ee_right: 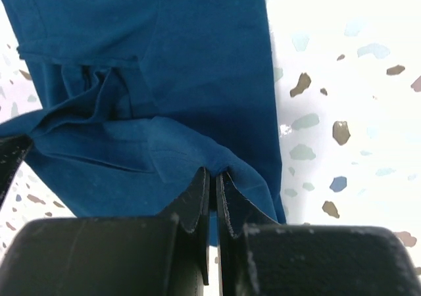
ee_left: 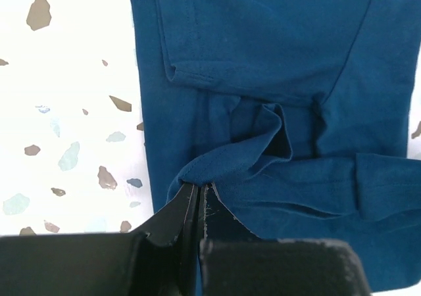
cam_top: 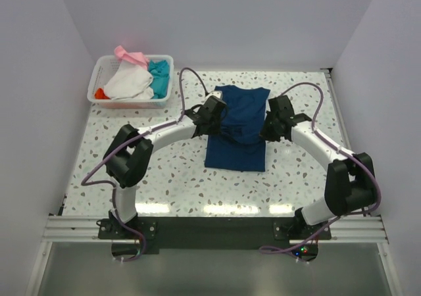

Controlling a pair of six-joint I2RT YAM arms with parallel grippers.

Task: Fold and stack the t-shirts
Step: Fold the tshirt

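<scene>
Navy tee (cam_top: 237,128), right of the basket (cam_top: 128,103), runs lengthwise near-to-far; left fingers (ee_left: 174,220) and right fingers (ee_right: 196,204) pinch its opposite long edges (cloth bunched between).

You have open table (cam_top: 171,177) near and beside the shirt (cam_top: 237,154); the basket (cam_top: 128,102) fills the far left corner, and walls (cam_top: 39,79) close three sides.

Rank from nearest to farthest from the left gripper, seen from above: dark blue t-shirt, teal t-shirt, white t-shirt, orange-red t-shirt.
1. Dark blue t-shirt: pinched in the left gripper, mid-table.
2. Teal t-shirt: right end of the white plastic basket.
3. White t-shirt: basket's middle.
4. Orange-red t-shirt: basket's left corner.
</scene>
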